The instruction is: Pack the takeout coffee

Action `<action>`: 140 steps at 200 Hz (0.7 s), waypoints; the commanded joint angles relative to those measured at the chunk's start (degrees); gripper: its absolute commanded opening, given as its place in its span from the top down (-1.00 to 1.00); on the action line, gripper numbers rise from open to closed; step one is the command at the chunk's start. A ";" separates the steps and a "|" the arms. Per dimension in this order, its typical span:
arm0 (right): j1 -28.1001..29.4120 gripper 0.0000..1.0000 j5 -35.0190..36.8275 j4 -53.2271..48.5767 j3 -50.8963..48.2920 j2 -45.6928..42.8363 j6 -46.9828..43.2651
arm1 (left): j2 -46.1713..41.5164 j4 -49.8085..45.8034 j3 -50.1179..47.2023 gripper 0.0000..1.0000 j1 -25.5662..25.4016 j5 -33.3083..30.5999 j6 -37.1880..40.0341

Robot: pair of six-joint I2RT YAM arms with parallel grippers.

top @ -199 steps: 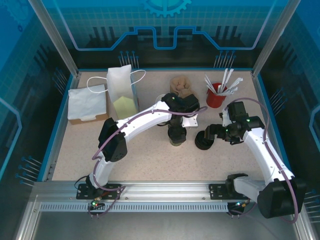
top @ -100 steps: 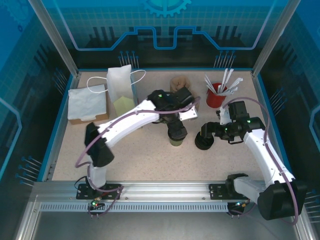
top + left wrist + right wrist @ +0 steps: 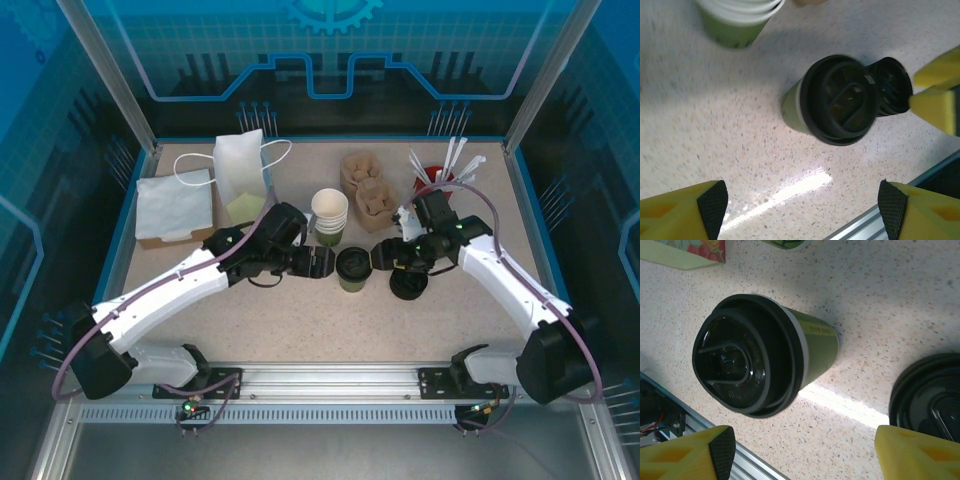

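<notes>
The takeout coffee (image 3: 352, 268) stands upright mid table (image 3: 300, 325), black lid on. L arm stretches low across from the left. The left gripper (image 3: 321, 263) sits just beside the cup, fingers wide apart, holding nothing. R arm bends in from the other side. The right gripper (image 3: 383, 257) is also wide & empty, w/ the lid stack (image 3: 407, 284) near it.

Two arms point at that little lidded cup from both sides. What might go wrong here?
1. The left gripper and right gripper flank the takeout coffee from opposite sides; if both reach in, they may collide or tip it.
2. The stack of black lids stands close beside the coffee, so the right gripper might knock it.
</notes>
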 commanded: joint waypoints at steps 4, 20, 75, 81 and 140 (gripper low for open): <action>1.61 -0.46 0.81 1.24 2.46 2.57 2.31 | -0.78 10.76 -3.72 -0.63 1.64 6.02 -15.11; 1.70 -0.43 0.91 1.36 3.03 4.01 2.76 | 0.94 13.60 -4.37 -0.63 2.97 9.73 -16.75; 1.70 -0.29 -0.38 2.38 4.69 6.47 3.27 | 6.61 18.52 -5.03 -0.34 4.85 11.20 -18.85; 1.65 -0.28 -0.36 2.34 4.85 6.59 3.32 | 6.80 18.11 -5.10 -0.27 5.02 10.35 -18.70; 1.79 -0.17 -1.06 2.34 5.49 8.73 3.10 | 9.15 19.48 -6.55 0.03 6.27 12.43 -18.15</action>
